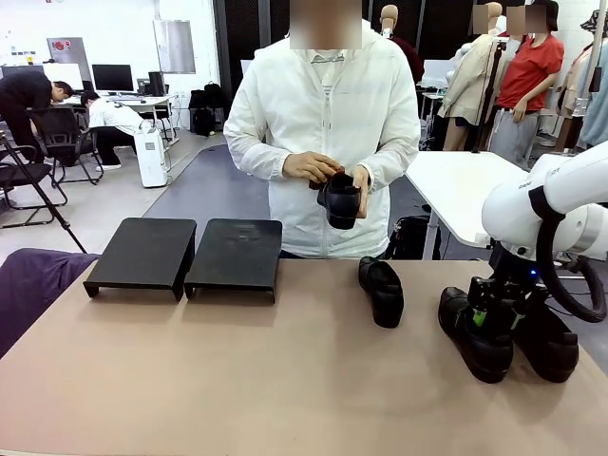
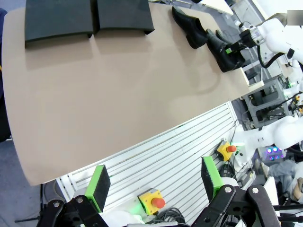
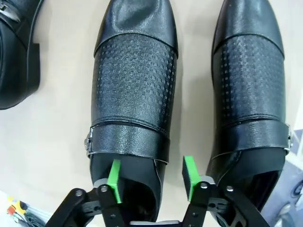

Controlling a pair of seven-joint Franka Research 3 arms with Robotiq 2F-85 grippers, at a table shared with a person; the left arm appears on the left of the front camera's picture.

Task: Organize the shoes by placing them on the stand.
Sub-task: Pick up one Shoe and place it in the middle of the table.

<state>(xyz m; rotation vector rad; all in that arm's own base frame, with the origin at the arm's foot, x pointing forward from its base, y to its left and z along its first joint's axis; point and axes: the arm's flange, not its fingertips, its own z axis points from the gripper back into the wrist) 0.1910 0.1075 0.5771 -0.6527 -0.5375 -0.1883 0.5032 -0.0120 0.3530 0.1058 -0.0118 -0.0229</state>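
Note:
The person at the far side holds one black loafer in one hand and a brush against it in the other above the table. A second loafer lies on the table right of centre. Two more stand side by side at the right, the inner one and the outer one. My right gripper is open at the inner shoe's heel, with one green pad inside its opening and the other outside its wall. The two black stands sit bare at the back left. My left gripper is open, well above the table's near edge.
The tan table has free room across its front and middle. A purple cloth drapes the left corner. A white side table stands behind at the right. In the left wrist view, yellow stop buttons sit on the base.

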